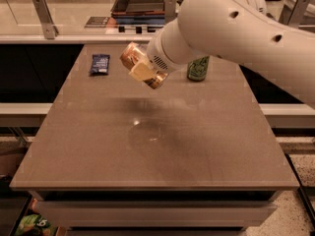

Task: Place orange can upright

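Note:
The orange can [132, 58] has an orange-gold body and is held tilted in the air above the far half of the brown table [152, 146]. My gripper [142, 72] is shut on the can, with a pale finger [141, 72] across its side. The big white arm comes in from the upper right. The can's shadow lies on the table below it.
A green can [198, 69] stands upright at the table's far right, partly hidden by the arm. A dark blue packet [100, 64] lies at the far left. A counter with a dark tray [141, 3] runs behind the table.

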{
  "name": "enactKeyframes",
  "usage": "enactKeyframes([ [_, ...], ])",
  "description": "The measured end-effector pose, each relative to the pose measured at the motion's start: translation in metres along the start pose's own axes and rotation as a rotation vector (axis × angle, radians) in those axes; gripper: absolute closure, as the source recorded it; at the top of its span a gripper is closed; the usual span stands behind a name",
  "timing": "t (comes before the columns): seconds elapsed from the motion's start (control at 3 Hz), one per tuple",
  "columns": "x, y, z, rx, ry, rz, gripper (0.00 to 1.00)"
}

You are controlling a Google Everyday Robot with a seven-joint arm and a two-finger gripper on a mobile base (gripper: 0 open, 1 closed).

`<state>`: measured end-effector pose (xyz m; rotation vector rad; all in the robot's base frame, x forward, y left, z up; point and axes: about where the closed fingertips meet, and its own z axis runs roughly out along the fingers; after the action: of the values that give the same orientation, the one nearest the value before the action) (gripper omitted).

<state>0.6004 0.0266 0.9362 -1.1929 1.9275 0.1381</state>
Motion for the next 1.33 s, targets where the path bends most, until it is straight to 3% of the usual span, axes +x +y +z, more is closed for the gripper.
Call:
enactKeyframes([
  [0.67, -0.027, 0.001, 0.022, -0.061, -0.182, -0.048, 1.0],
  [1.33, -0.025, 0.022, 0.033, -0.12, -0.363, -0.019, 1.0],
])
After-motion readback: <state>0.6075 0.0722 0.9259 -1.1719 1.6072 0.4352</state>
